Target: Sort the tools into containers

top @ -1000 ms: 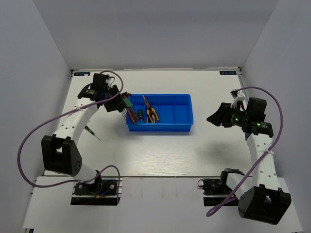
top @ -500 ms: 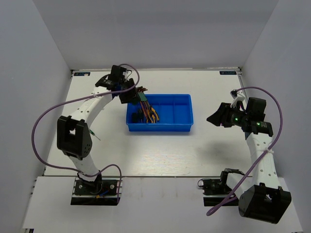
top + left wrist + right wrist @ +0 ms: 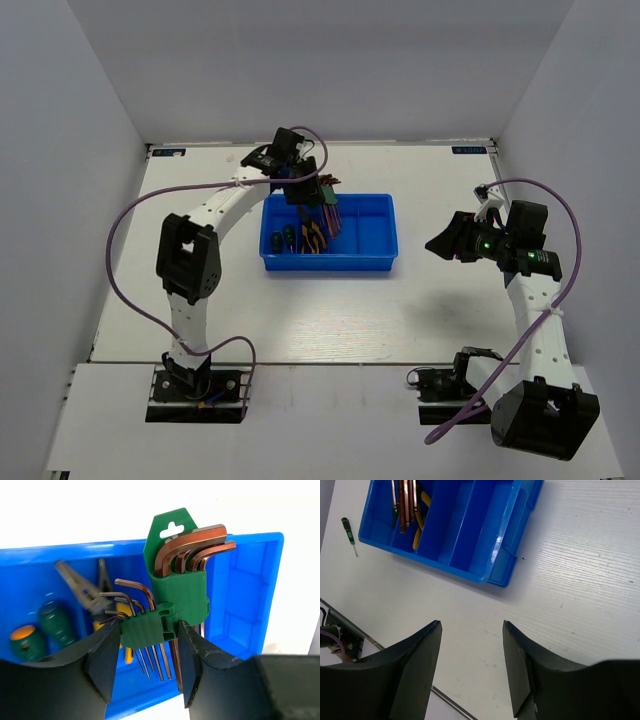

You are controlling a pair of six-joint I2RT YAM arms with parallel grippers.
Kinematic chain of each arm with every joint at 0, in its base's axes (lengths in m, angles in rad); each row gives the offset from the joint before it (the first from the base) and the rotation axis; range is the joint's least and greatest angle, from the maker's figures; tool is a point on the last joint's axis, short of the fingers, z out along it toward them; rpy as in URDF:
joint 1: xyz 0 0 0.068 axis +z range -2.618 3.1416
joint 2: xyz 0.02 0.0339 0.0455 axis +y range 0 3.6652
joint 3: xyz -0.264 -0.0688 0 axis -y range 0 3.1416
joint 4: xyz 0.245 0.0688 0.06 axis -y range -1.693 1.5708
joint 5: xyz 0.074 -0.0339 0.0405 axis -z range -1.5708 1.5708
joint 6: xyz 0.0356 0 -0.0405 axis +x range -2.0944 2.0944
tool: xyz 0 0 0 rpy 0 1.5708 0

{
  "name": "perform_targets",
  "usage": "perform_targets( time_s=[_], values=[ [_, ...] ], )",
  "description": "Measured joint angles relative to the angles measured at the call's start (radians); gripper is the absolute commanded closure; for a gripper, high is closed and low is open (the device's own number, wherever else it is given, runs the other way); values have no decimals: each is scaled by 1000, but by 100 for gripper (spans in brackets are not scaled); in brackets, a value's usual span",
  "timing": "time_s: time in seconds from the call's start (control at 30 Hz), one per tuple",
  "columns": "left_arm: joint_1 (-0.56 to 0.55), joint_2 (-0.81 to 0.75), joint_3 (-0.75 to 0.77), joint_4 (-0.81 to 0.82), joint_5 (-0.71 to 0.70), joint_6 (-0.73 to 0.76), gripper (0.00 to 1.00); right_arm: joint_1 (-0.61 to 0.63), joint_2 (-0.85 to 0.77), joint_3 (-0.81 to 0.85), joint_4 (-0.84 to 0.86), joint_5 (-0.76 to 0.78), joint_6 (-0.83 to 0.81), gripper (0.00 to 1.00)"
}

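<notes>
**Hex keys could end up across a divider or in the wrong compartment**

The hex key set [image 3: 170, 595] hangs in the air over the blue tray [image 3: 250, 555], with its long reddish shafts pointing down into it. My left gripper [image 3: 147, 640] is clamped on the lower green clip of the holder. The taller tagged part with the bent key ends stands above my fingers [image 3: 102, 655], off to one side. I judge that grip to be off-centre, so the set may swing or twist as I let go, and a loose key could slide out of the plastic.

Just below and to one side lie the pliers [image 3: 82, 587] and the two green screwdrivers [image 3: 55, 622], each kind in its own compartment. From the wrist view I cannot tell whether the shafts hang over the pliers' compartment or the next one. If I release here, the set might land on top of the pliers and undo the sort. It might also come down astride a divider [image 3: 427, 520] and lie tilted. If I go lower without checking, the key tips could catch a wall and shove the light tray.

One small screwdriver [image 3: 348, 530] lies on the table [image 3: 580, 580] beside the tray, near my left arm's path, and I could knock it as I pull back.

My right gripper [image 3: 470, 645] hangs over bare table, well apart from the tray, with its jaws parted and nothing between them.
</notes>
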Motion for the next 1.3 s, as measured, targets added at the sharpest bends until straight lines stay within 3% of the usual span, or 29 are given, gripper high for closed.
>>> perform_targets(
  time_s=[0.3,0.8,1.3],
  values=[
    [-74,114,89,0,-32,0,100,0,5,0,0,0,0,42],
    [-187,147,150,-44,-157,34,100,0,8,0,0,0,0,42],
    [-194,156,164,-119,-285,64,100,0,8,0,0,0,-1,42]
  ],
)
